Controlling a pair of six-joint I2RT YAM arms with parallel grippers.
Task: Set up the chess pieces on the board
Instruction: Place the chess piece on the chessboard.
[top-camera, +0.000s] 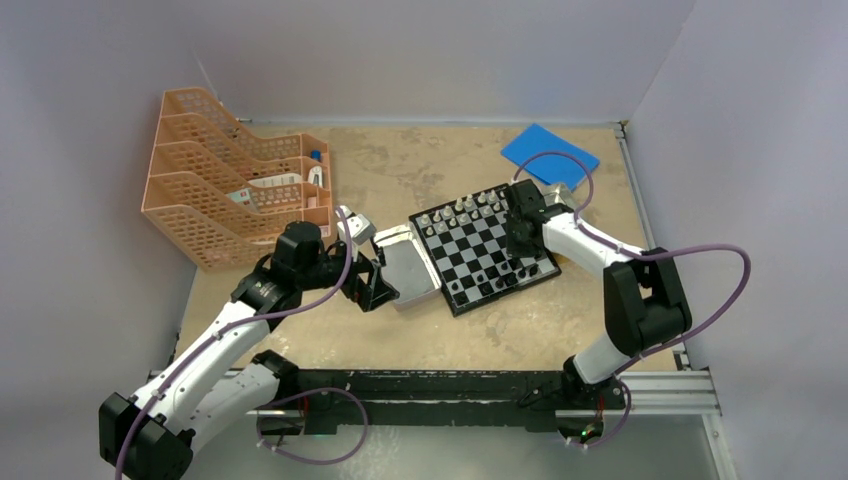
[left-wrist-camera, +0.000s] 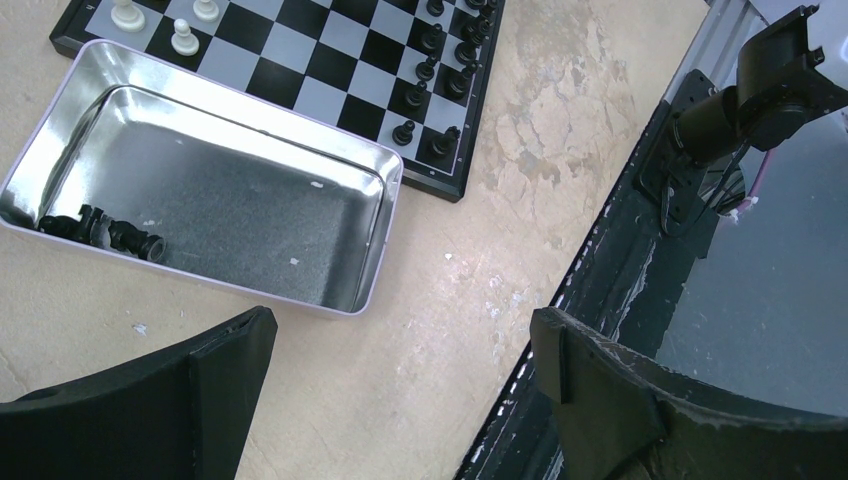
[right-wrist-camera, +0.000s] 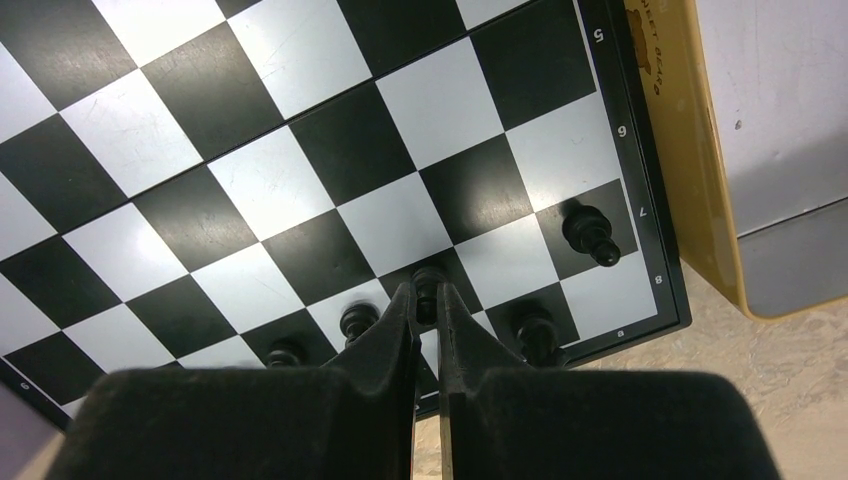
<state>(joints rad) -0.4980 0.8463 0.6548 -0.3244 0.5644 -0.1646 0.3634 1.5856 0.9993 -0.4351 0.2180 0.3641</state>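
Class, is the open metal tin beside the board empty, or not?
Not empty: a few black pieces lie in one corner of the tin.

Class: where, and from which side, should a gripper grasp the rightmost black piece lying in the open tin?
Probably its narrow stem, from straight above: the black piece lies on its side, and the tin wall beside it blocks a sideways approach.

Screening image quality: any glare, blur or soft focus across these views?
Top external: evenly lit, sharp. Left wrist: glare on the silver tin. Right wrist: sheen on the board; the right gripper and its pinched black chess piece look soft.
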